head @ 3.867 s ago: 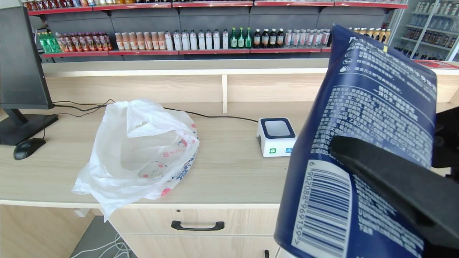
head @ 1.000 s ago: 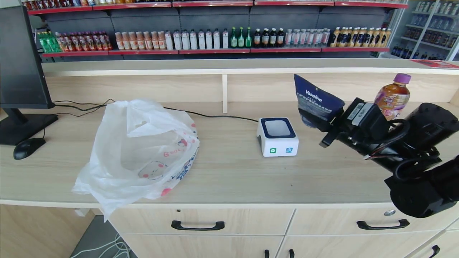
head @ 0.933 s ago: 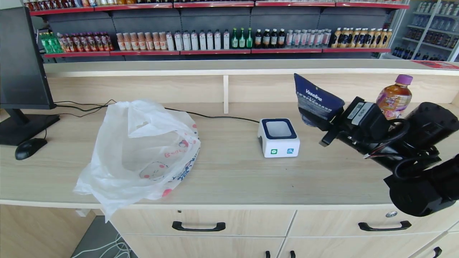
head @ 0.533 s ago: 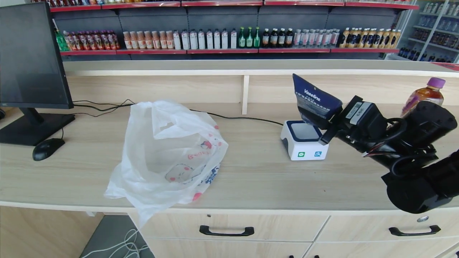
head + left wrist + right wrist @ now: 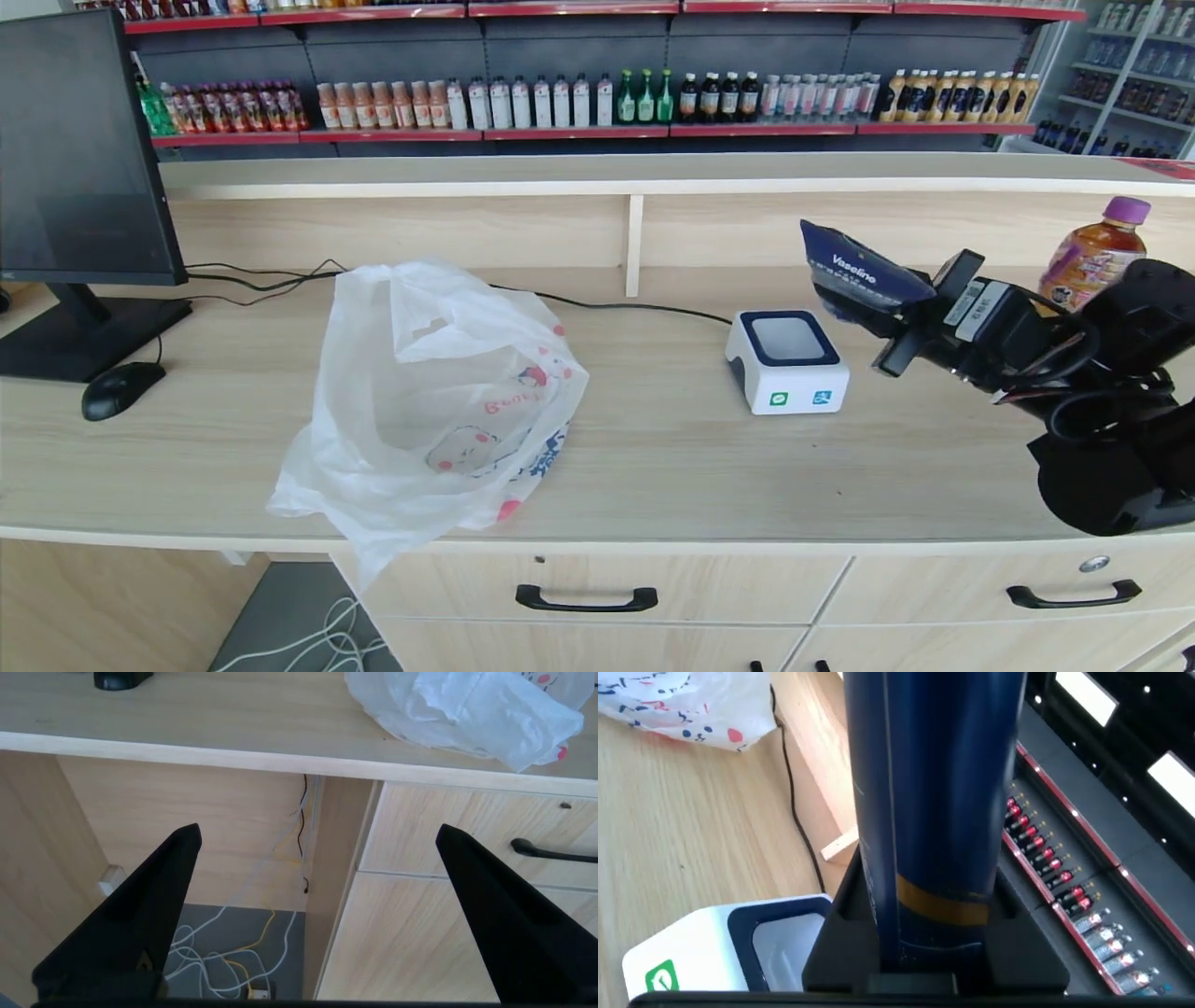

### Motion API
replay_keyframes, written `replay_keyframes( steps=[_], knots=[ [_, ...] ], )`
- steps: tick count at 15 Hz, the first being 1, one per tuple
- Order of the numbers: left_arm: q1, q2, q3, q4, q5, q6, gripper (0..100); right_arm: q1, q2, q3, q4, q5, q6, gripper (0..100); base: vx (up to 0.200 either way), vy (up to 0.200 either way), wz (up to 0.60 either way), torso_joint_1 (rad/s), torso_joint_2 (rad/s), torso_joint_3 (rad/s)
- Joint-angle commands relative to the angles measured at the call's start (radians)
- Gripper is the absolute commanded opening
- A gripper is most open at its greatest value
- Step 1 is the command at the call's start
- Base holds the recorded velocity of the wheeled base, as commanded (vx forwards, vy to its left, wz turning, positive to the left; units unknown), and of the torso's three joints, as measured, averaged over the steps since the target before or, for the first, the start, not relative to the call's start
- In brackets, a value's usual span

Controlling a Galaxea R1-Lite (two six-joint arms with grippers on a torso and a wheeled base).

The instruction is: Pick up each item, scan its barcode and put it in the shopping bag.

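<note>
My right gripper (image 5: 910, 313) is shut on a dark blue pouch (image 5: 857, 277), held in the air just right of and above the white barcode scanner (image 5: 786, 361). Seen from the right wrist, the blue pouch (image 5: 936, 793) stands between the fingers, with the scanner (image 5: 738, 947) below it. A white plastic shopping bag (image 5: 439, 397) lies open on the counter's left half. A bottle of amber drink with a purple cap (image 5: 1094, 252) stands at the far right. My left gripper (image 5: 313, 905) is held open just in front of the counter's front edge, near the bag (image 5: 467, 709).
A black monitor (image 5: 79, 177) and a mouse (image 5: 121, 389) sit at the counter's left end. A black cable (image 5: 607, 303) runs from the scanner along the back. Behind the counter a raised ledge (image 5: 625, 177) and drink shelves. Drawers with black handles (image 5: 586, 597) lie below.
The camera has shifted, sliding the scene rightward. The right gripper has brought the pouch down from close to the camera to beside the scanner, then tilted it flatter and drew slightly right.
</note>
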Motion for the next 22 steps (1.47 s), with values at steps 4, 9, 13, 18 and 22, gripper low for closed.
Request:
replay_keyframes(
  steps=[4, 9, 13, 18, 22],
  knots=[
    [0.000, 0.000, 0.000, -0.001, 0.000, 0.004, 100, -0.019, 0.087, -0.049, -0.001, 0.104, -0.085, 0, 0.000, 0.000, 0.00, 0.000, 0.00, 0.000],
    [0.000, 0.000, 0.000, 0.001, 0.000, 0.003, 100, -0.019, 0.139, -0.095, -0.001, 0.140, -0.111, 0, 0.000, 0.000, 0.00, 0.000, 0.00, 0.000],
    [0.000, 0.000, 0.000, 0.001, 0.000, 0.003, 100, -0.019, 0.143, -0.095, -0.001, 0.142, -0.121, 0, 0.000, 0.000, 0.00, 0.000, 0.00, 0.000],
    [0.000, 0.000, 0.000, 0.001, 0.000, 0.003, 100, -0.020, 0.145, -0.090, -0.001, 0.142, -0.124, 0, 0.000, 0.000, 0.00, 0.000, 0.00, 0.000],
    [0.000, 0.000, 0.000, 0.001, 0.000, 0.004, 100, -0.020, 0.139, -0.082, -0.001, 0.136, -0.124, 0, 0.000, 0.000, 0.00, 0.000, 0.00, 0.000]
  ],
)
